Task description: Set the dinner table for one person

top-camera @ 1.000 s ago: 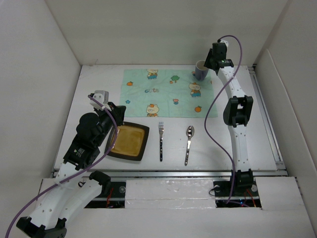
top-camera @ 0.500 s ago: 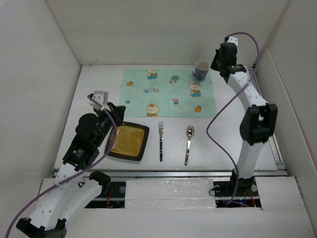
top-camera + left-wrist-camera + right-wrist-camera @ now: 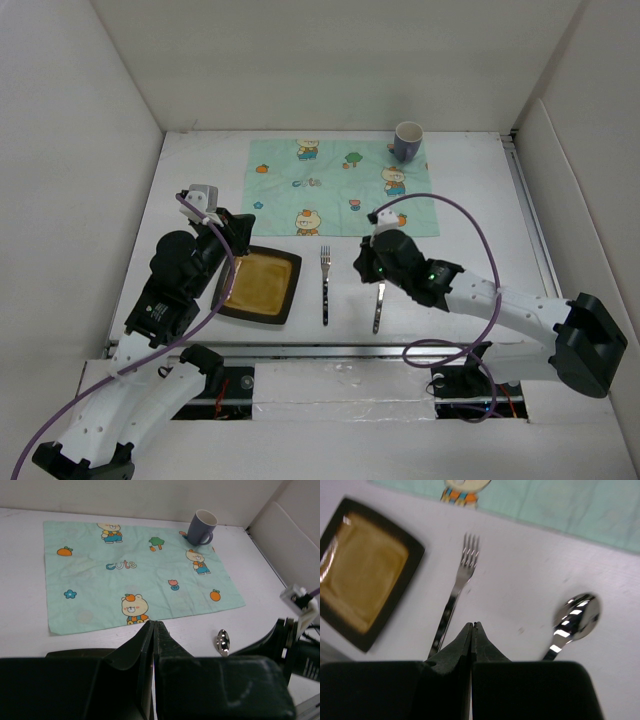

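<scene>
The white dinner table [image 3: 190, 180] carries a mint-green cartoon cloth [image 3: 340, 185] with a blue-grey mug [image 3: 408, 141] upright on its far right corner. Nearer to me lie a square dark plate with an amber centre [image 3: 259, 284], a fork [image 3: 325, 285] and a spoon [image 3: 378, 305]. My left gripper [image 3: 243, 238] is shut and empty, high above the plate's far left edge. My right gripper [image 3: 364, 266] is shut and empty, low over the table between the fork [image 3: 457, 592] and the spoon [image 3: 575, 617]. The right arm hides the spoon's bowl from above.
White walls close in the table on the left, back and right. A silver rail [image 3: 400, 349] runs along the near edge. In the left wrist view the mug [image 3: 202, 527], the cloth [image 3: 135, 570], the spoon's bowl [image 3: 222, 641] and the right arm [image 3: 295, 650] show.
The right arm left the mug at the back right and swung down to the near middle, between fork and spoon, its jaws closing on the way. The left arm barely moved.
</scene>
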Action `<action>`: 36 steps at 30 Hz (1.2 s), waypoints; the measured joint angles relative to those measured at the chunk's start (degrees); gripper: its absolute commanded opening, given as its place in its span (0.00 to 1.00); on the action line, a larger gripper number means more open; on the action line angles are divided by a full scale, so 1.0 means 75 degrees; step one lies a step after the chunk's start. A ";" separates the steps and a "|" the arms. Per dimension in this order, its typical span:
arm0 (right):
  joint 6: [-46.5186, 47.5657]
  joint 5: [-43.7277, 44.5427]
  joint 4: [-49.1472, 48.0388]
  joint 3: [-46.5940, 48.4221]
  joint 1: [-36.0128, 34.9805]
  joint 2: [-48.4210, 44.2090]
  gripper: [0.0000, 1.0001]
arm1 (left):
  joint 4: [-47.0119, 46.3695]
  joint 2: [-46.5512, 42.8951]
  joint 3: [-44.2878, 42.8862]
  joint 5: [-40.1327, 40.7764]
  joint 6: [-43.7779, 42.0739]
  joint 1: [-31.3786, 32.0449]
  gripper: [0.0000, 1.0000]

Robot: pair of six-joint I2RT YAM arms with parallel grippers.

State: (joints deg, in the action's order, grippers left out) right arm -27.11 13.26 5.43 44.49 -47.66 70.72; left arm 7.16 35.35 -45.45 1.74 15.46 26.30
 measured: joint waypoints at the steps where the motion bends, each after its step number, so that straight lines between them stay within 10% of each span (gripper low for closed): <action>1: -0.0169 0.0076 0.0055 -0.0079 -0.0385 0.0073 0.00 | 0.0000 -0.0012 0.0000 0.0000 0.0000 0.0000 0.00; 6: -0.0778 0.0452 0.0015 0.0227 -0.1961 0.0994 0.14 | 0.0006 -0.0096 0.0000 -0.0003 0.0000 0.0000 0.00; 11: -0.1055 0.0312 -0.0705 0.1116 -0.2413 0.2704 0.53 | 0.0003 -0.0166 0.0000 -0.0003 0.0000 0.0000 0.00; 36: -0.4007 -0.0799 -0.4237 0.1396 -0.1918 0.5470 0.47 | 0.0000 -0.0280 0.0000 -0.0233 0.0006 0.0000 0.00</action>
State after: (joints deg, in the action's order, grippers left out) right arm -57.17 7.27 -26.35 54.96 -62.04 111.74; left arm 7.16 33.26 -45.45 -0.01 15.51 26.30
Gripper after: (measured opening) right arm 0.481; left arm 0.003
